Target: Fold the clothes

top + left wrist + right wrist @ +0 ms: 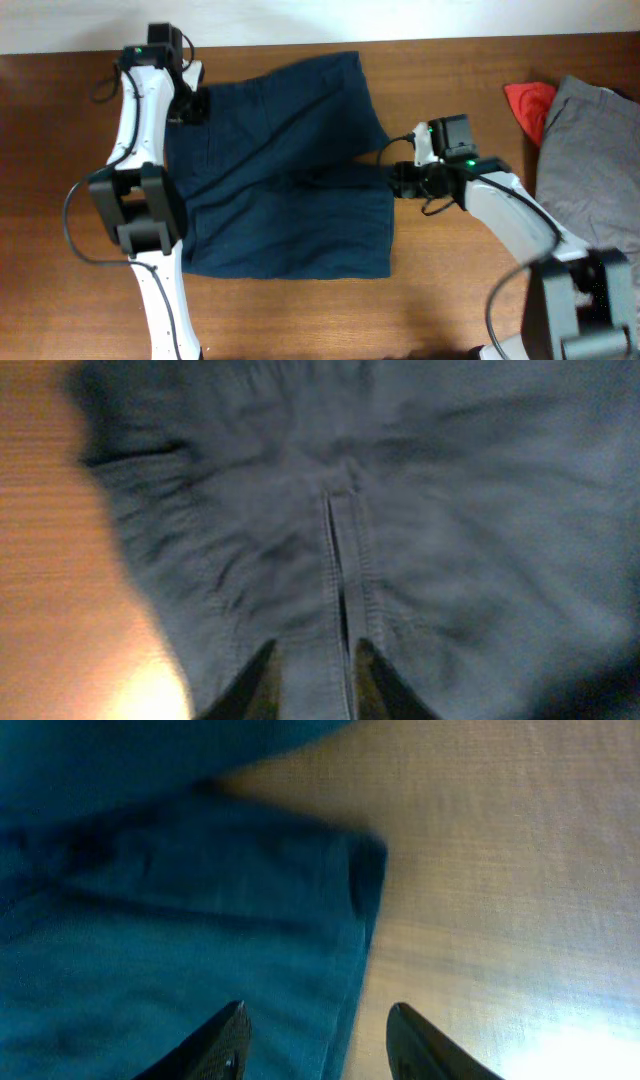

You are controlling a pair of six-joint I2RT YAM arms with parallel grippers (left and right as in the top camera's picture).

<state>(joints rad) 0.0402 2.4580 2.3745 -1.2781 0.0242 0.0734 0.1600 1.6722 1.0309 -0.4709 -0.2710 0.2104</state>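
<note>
navy shorts on table, grey garment, red cloth far R

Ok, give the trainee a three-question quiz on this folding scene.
1. True or false: the red cloth lies on top of the navy shorts.
2. The grey garment lies: A) at the table's right side, beside the red cloth B) under the shorts C) folded at the table's left side.
3. Which gripper is at the shorts' right edge, with bare table beside it?
Key: 1 false, they lie well apart. 2 A. 3 the right gripper, open.
</note>
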